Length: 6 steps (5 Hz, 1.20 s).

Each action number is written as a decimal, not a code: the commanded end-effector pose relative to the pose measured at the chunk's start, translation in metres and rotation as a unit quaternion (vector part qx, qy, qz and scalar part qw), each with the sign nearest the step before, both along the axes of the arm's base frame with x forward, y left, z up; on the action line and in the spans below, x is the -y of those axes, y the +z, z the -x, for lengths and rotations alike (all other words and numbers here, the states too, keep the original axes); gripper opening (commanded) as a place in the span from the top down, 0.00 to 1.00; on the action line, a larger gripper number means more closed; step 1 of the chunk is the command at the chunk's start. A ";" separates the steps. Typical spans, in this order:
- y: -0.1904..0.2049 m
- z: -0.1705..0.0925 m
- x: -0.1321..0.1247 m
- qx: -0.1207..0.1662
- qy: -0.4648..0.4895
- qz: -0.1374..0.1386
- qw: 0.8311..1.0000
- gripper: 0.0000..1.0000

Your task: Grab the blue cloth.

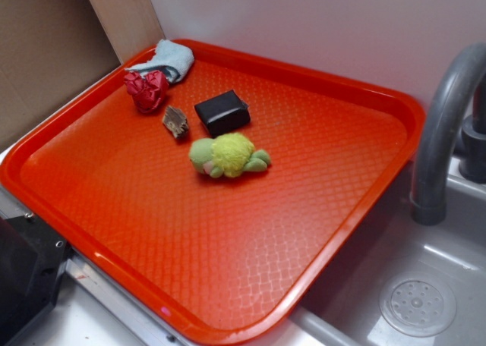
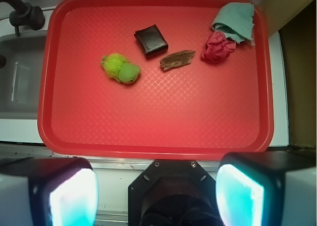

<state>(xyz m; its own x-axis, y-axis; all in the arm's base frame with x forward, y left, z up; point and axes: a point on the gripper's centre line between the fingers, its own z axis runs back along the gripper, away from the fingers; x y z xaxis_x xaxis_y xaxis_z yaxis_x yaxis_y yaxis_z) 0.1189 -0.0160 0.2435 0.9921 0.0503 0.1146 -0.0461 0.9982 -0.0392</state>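
Right now the blue cloth (image 2: 236,19) is seen bunched in the tray's corner at about one o'clock in the wrist view, lapping up against the rim of the red tray (image 2: 148,151). The red fabric wad (image 2: 218,47) is pressed against its lower edge, touching it. The gripper (image 2: 156,194) is held back over the near edge at six o'clock, well apart from the cloth, with the jaws spread wide and nothing between them. No approach is made yet, it is judged. A clean grab is best made by carrying the jaws up toward one o'clock and lowering them onto the cloth's outer, rim-side fold, away from the red wad, so only the cloth is pinched. The plush toy (image 2: 120,68), the dark block (image 2: 151,39) and the bark chip (image 2: 177,59) are left near the middle, clear of that path.
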 end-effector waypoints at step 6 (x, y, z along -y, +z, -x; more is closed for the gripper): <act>-0.121 -0.144 -0.092 0.083 0.194 0.016 0.977 0.00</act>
<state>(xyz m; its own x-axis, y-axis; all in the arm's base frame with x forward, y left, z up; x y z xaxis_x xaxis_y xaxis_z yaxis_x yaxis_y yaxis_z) 0.2567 0.0621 0.1048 0.8901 0.4083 0.2027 -0.3967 0.9128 -0.0966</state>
